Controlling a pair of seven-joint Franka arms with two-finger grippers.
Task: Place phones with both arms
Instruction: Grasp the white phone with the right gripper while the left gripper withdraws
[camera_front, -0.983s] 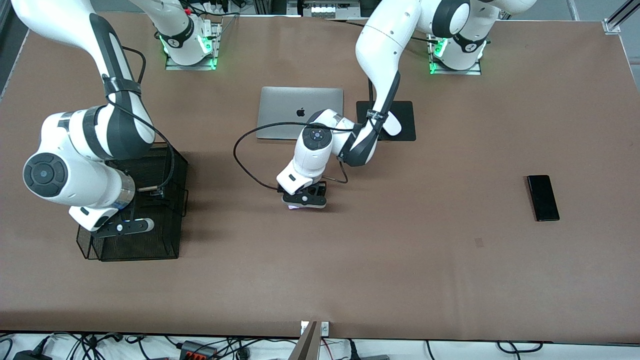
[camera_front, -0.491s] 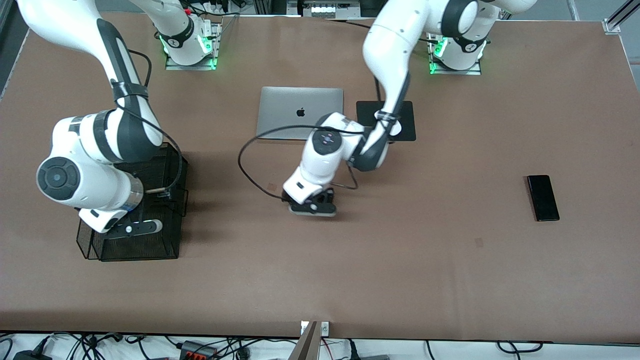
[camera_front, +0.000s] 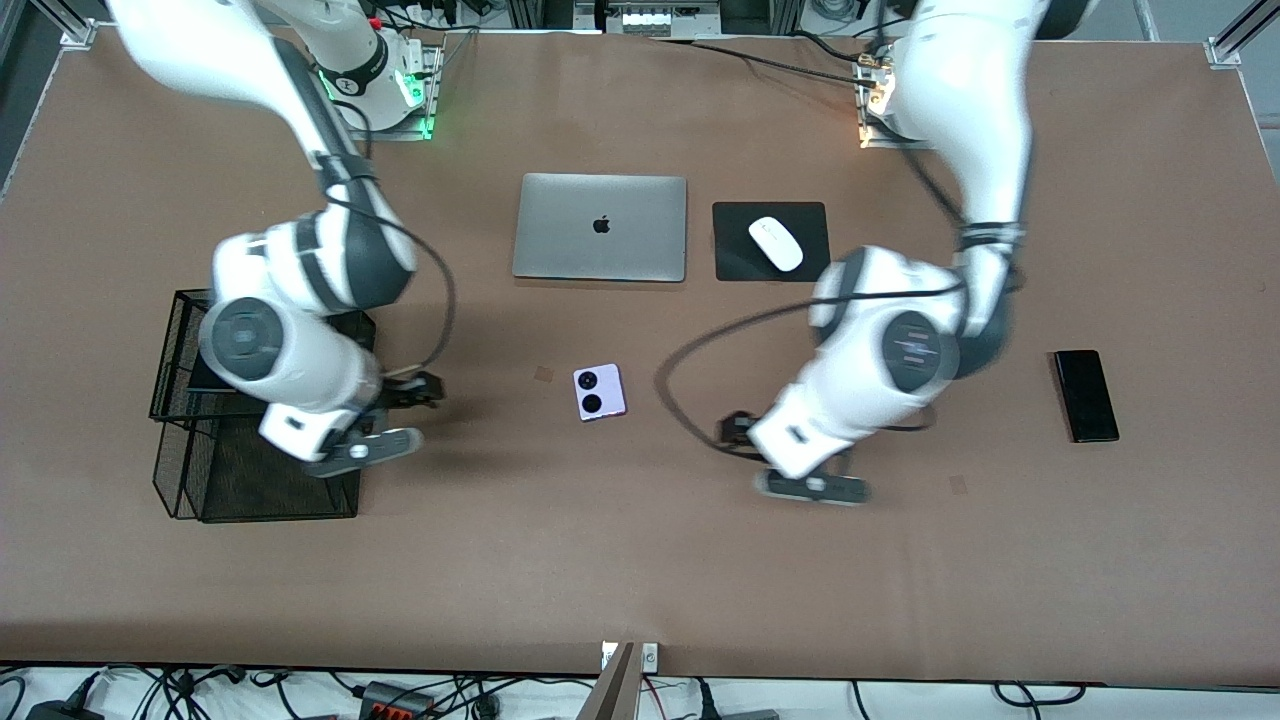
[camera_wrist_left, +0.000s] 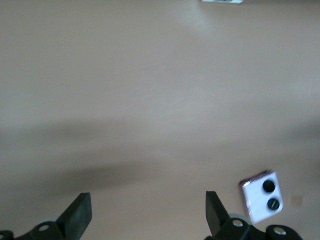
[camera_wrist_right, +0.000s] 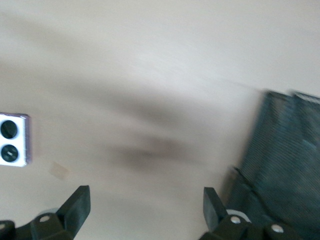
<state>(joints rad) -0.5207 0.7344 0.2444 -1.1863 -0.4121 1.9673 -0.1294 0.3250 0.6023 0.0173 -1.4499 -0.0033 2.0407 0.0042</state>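
The lavender-white phone (camera_front: 599, 392) with two black camera circles lies flat on the brown table (camera_front: 640, 560), alone near the middle. My left gripper (camera_front: 812, 488) is open and empty over bare table between that phone and the long slim black slab (camera_front: 1086, 395). The left wrist view shows its spread fingers (camera_wrist_left: 80, 215) and the lavender phone (camera_wrist_left: 262, 196) off to one side. My right gripper (camera_front: 360, 452) is open and empty at the edge of the black mesh basket (camera_front: 250, 490). The right wrist view shows the lavender phone (camera_wrist_right: 12, 140) and the basket (camera_wrist_right: 285, 160). The black flip phone is not clearly in view.
A closed silver laptop (camera_front: 600, 227) and a white mouse (camera_front: 776, 243) on a black pad (camera_front: 735, 262) lie toward the arms' bases. The black slab lies toward the left arm's end. The basket stands toward the right arm's end.
My left gripper has let go of the lavender phone, left it on the table and swung toward the black slab. My right gripper has moved off the basket toward the table's middle.
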